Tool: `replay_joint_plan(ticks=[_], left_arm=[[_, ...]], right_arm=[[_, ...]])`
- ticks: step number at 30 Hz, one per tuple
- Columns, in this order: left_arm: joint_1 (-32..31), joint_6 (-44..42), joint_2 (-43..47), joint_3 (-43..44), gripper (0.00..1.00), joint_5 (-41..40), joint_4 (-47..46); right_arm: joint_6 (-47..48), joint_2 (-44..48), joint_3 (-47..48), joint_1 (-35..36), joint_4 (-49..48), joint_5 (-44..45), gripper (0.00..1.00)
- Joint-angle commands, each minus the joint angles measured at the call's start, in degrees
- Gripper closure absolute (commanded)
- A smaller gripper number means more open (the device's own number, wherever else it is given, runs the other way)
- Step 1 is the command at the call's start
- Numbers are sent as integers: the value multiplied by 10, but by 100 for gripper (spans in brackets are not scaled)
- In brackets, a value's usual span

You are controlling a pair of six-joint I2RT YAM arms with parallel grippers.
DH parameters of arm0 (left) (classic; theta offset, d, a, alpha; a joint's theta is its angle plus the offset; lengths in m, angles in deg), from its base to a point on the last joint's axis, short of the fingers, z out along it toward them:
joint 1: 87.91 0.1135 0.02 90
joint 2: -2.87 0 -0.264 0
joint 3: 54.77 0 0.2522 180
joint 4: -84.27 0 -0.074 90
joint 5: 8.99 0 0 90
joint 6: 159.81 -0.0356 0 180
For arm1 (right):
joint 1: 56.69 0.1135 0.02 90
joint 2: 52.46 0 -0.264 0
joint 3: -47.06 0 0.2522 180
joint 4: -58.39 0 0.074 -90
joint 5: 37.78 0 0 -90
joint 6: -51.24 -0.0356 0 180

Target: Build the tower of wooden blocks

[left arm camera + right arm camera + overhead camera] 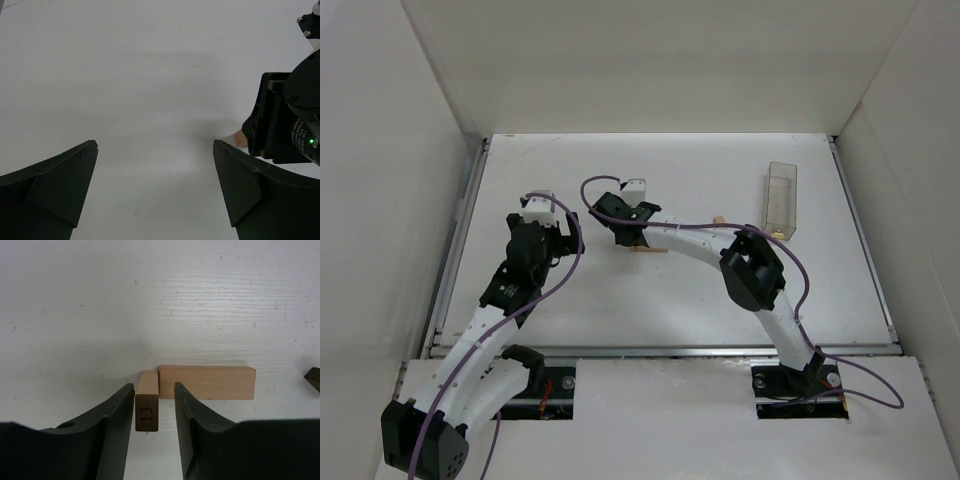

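Pale wood showed only in slivers from above. A long bar [650, 249] lay on the white surface [670, 310] just beside the right jaws, half hidden under the right arm [705, 240]. A smaller tan piece [718, 221] peeked out further back along that arm. A clear box [781, 198] stood well off from the right jaws, apart from the build. The left jaws hung near the right jaws' other flank, probably parked clear so as not to crowd the placing.

From the left wrist, the left jaws were spread wide with only bare surface between them. Beyond the right-hand jaw a tan corner [241, 138] of a block showed under the right arm's dark wrist [295, 115]; which block, I could not tell.

From the right wrist, the right jaws stood slightly parted astride a numbered block [147, 402] resting on the surface. One jaw lay against or just beside it and a plain gap separated it from the other, so nothing squeezed it. Its "13" face pointed back between the jaws and its top ran away from them. The long bar lay crosswise past one jaw's tip, long axis side to side, its end touching the numbered block's flank. That made a square corner, seemingly the tower's base.
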Motion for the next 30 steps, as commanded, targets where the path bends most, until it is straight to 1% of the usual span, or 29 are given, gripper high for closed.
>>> replay_joint_plan(ticks=[1, 3, 6, 15, 17, 30], left_arm=[[-2, 6, 12, -7, 0, 4, -21], [-2, 6, 12, -7, 0, 4, -21], [-2, 6, 12, -7, 0, 4, -21], [-2, 6, 12, -7, 0, 4, -21], [-2, 6, 12, -7, 0, 4, -21], [-2, 6, 12, -7, 0, 4, -21]], right_arm=[[-4, 1, 27, -2, 5, 1, 56], [-4, 1, 27, -2, 5, 1, 56], [-4, 1, 27, -2, 5, 14, 59], [-15, 6, 27, -2, 10, 27, 60], [-15, 6, 27, -2, 16, 32, 65], [-15, 6, 27, -2, 10, 27, 65]])
